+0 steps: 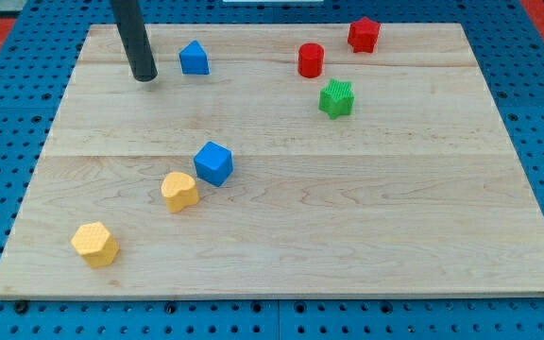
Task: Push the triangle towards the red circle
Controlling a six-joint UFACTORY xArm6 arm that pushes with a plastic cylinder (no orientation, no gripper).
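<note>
My tool is just the dark rod, and my tip [144,77] sits on the table [366,236] near the view's top left corner. It has no parts that spread apart or come together, so it clamps on nothing; it stands free, touching no block. The rod rises from the tip up and slightly to the view's left until it leaves the frame at the view's top.

Just to the view's right of my tip, with a small strip of bare wood between them, is the blue triangle [194,59]. It lies close to the table's top edge, roughly level with the tip. Further along to the view's right, well apart from the triangle and at about the same height in the view, stands the red circle [311,59], an upright short cylinder. Tip, triangle and circle fall nearly on one line running across the view.

Up and to the view's right of the red circle is a red star [364,34], near it but not touching. Below the circle and a little to the view's right sits a green star [336,98], also clear of it.

Lower down, near the view's middle left, a blue cube [213,162] sits just beside a yellow heart [179,191] at its lower left; I cannot tell if they touch. A yellow hexagon [95,244] lies alone near the view's bottom left corner.
</note>
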